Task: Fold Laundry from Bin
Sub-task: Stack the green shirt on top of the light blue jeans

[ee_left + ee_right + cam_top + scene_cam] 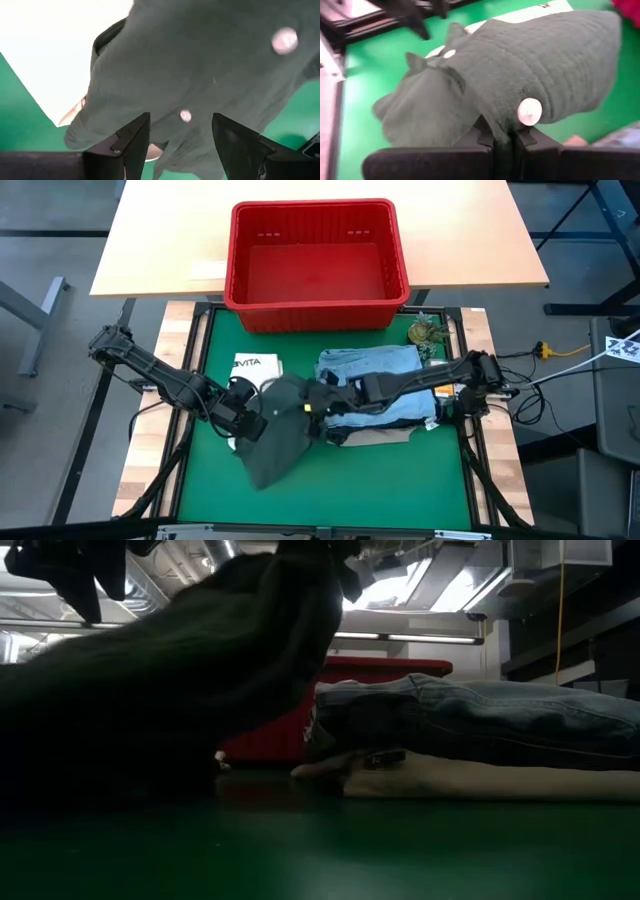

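Note:
A dark olive-green garment (278, 432) with white buttons lies on the left half of the green mat; its right end is raised in my right gripper (312, 404), which is shut on it. My left gripper (180, 145) is open just above the garment's left part, one finger on either side of a button; whether it touches the cloth I cannot tell. Folded light blue jeans (378, 375) lie on beige trousers (500, 780) at the mat's right. The red bin (318, 305) stands on the wooden table behind the mat. My right gripper pinches a bunched fold of the green garment (501, 131) between its two fingers, just beside a white button (529, 111). The fingers slant down from the table's right side. That end is lifted and the cloth drapes down leftward, its lower part (268, 468) lying on the mat.
A white printed bag (257, 367) lies partly under the garment at the far left of the mat. A small yellowish object (428, 332) sits at the mat's far right corner. Bare green mat (380, 480) stretches along the near edge.

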Robot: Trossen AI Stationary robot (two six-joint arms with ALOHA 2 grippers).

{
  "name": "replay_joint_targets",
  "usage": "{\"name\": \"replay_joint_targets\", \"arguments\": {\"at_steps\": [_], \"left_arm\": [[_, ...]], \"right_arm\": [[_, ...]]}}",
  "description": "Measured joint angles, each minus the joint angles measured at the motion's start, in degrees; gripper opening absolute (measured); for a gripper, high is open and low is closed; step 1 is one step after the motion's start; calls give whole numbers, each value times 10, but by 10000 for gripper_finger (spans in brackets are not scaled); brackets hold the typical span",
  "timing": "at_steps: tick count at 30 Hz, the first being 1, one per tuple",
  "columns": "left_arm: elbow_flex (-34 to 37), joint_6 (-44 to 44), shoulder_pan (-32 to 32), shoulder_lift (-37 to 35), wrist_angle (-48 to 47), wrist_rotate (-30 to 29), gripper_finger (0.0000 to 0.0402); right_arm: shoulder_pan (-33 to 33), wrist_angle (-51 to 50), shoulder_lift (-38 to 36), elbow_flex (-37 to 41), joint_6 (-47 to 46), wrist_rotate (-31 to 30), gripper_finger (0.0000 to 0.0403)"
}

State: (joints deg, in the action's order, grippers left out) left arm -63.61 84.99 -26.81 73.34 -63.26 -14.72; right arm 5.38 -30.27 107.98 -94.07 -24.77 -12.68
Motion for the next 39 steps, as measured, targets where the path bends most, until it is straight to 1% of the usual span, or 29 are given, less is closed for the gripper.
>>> {"name": "replay_joint_targets", "arguments": {"at_steps": [6,10,18,23,28,30,36,39], "left_arm": [[0,-1,0,0,0,-11,200],[0,-4,0,0,0,-14,194],[0,-77,6,0,0,-58,193],[0,-116,18,0,-1,-59,193],[0,-151,33,0,0,-70,194],[0,-168,39,0,0,-75,194],[0,-238,74,0,13,-78,194],[0,-277,94,0,30,-78,194]], "right_arm": [[35,-87,0,-38,0,-2,14],[52,-124,-1,-59,11,-2,14],[69,-191,-31,-90,28,-8,14],[83,-266,-61,-90,26,-20,14],[105,-332,-82,-90,-5,-47,14],[113,-342,-89,-90,-10,-55,14],[119,-309,-128,-90,-20,-28,14],[119,-305,-150,-90,-24,-27,14]]}}
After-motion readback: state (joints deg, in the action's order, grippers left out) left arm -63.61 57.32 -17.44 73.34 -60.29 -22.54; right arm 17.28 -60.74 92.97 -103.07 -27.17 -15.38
